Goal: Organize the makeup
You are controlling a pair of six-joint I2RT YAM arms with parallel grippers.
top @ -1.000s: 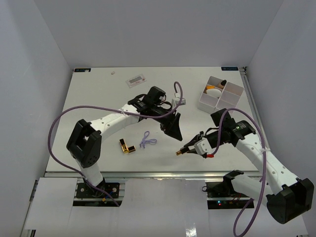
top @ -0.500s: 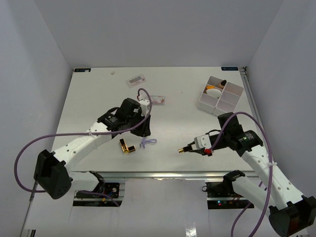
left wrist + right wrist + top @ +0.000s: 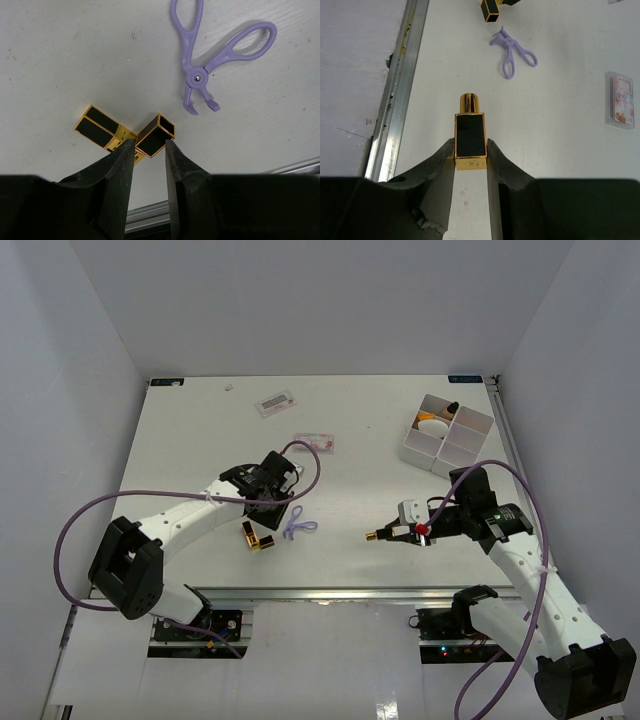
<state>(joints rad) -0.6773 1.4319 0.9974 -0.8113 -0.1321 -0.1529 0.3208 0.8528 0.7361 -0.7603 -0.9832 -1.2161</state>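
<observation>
Three square gold-and-black lipstick tubes [image 3: 470,136]: right tool [image 3: 470,146] grips one; left tool [image 3: 147,146] hovers over two beside the purple plastic scissor-shaped clip [image 3: 198,80].

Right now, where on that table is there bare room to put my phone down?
The widest bare patch is the far left, bordered by the table's left edge, the clear packet and the left arm. Another lies between the pink packet and the tray. It is crowded near the front, where the left gripper hovers over a lipstick tube beside the purple clip.
</observation>
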